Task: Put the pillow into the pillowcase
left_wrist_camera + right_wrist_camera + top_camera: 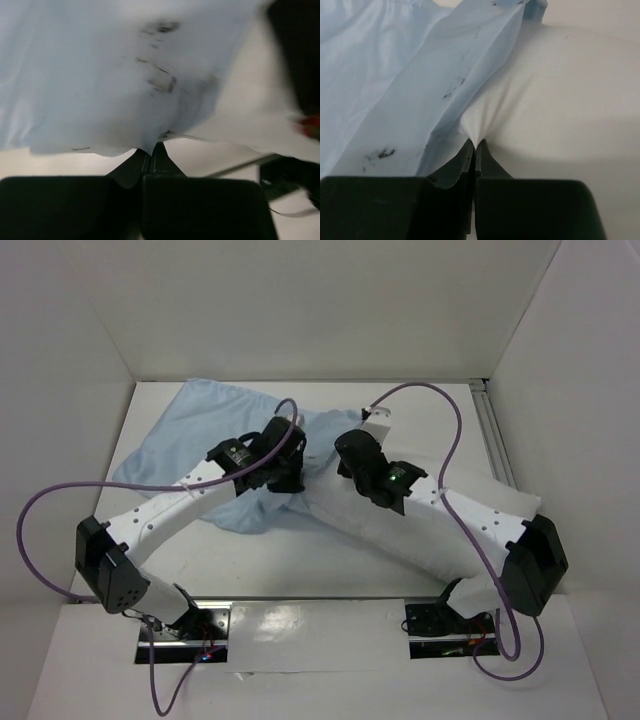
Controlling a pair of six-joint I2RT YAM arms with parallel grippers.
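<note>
On pillowcase, dark marks illegible; left pincer grips its edge.

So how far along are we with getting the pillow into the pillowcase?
Early. Grips look set: the left tool is pinched shut on the pillowcase edge, the right tool on the pillow where the blue cloth overlaps its end. In hand, seemingly: starting that end into the opening. Left: nearly the whole pillow lies outside the case.
</note>
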